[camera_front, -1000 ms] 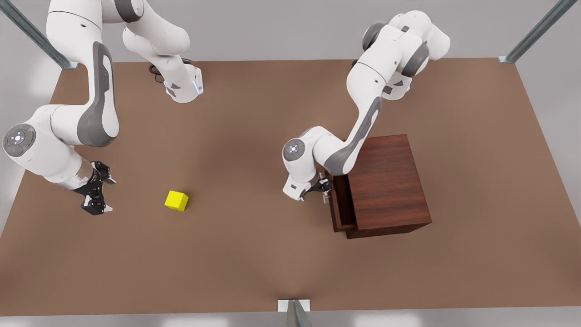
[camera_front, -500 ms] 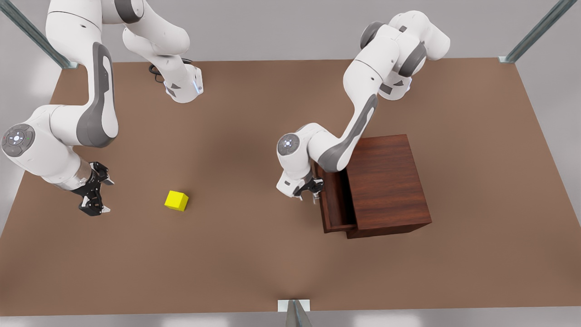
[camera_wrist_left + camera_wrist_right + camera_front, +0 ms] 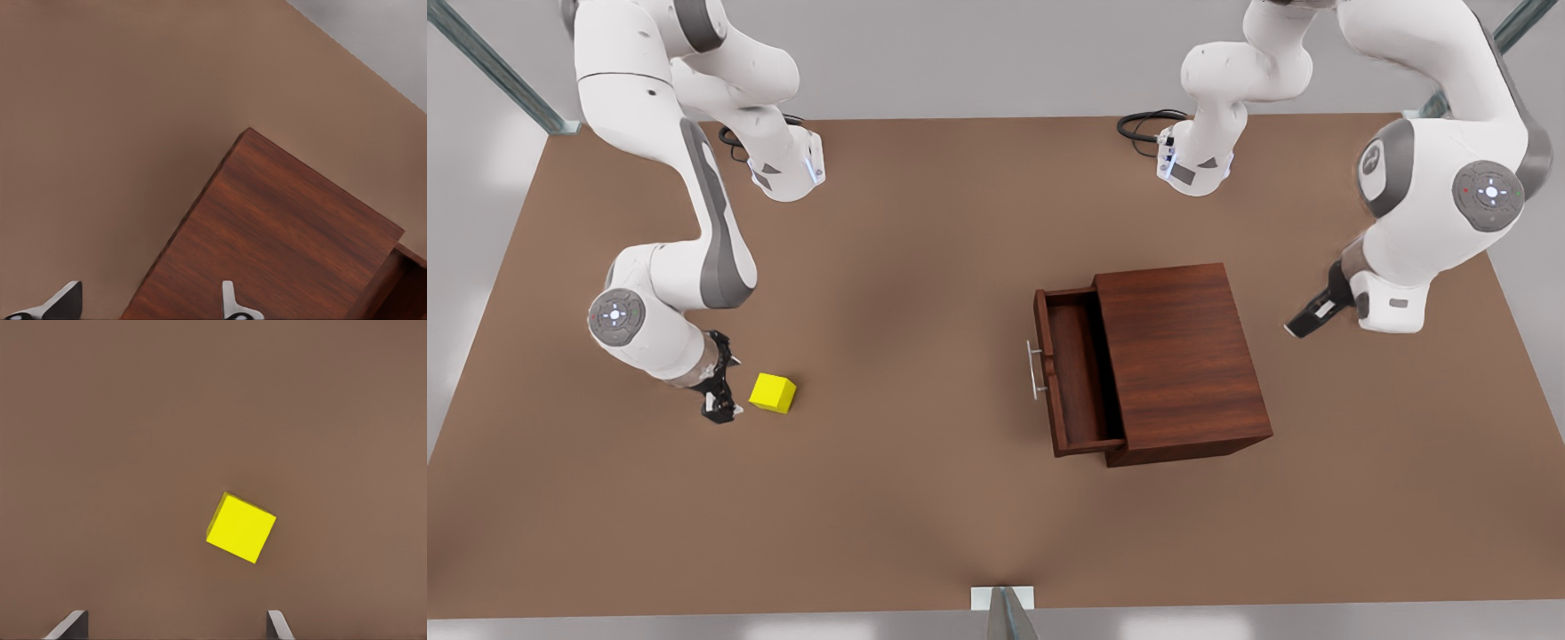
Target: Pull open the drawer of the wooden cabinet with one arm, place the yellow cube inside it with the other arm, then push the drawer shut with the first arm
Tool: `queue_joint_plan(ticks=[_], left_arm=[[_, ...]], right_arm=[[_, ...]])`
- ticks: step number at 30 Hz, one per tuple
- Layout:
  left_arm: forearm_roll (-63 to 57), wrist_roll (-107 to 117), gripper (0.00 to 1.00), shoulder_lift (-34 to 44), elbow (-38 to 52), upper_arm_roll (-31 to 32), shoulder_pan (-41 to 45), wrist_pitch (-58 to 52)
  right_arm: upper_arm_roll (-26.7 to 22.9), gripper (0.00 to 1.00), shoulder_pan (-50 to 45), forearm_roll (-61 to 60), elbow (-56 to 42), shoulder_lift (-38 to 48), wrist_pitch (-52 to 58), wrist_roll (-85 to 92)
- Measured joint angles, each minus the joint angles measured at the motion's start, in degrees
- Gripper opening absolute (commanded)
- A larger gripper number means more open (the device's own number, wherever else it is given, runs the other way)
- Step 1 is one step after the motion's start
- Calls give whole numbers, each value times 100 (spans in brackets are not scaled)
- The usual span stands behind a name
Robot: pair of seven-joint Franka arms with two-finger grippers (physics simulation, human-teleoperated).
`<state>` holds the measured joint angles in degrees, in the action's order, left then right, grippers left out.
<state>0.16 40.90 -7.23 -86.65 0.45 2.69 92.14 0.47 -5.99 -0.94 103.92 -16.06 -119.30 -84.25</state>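
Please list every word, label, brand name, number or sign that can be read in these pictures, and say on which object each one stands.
There is no readable text in these pictures.
The wooden cabinet and its open drawer: plain wood grain, no label.
The yellow cube: plain faces, no mark.
The round joint caps on the arms carry small light symbols, not letters or numbers.
The table: bare brown surface.
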Motion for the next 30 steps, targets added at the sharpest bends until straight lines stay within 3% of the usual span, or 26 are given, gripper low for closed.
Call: queue_joint_plan(ticks=[6, 12, 30], left_arm=[[429, -951, 100, -67, 286, -22, 209, -278], [509, -1420, 100, -54, 275, 124, 393, -415], [217, -2271, 100, -77, 256, 94, 237, -347]], right_arm=[[11, 100, -230, -20, 1082, 87, -1187, -396], [-39, 100, -225, -28, 1160, -300, -2045, -902], [-302, 100, -193, 162, 1912, -504, -2532, -2031]])
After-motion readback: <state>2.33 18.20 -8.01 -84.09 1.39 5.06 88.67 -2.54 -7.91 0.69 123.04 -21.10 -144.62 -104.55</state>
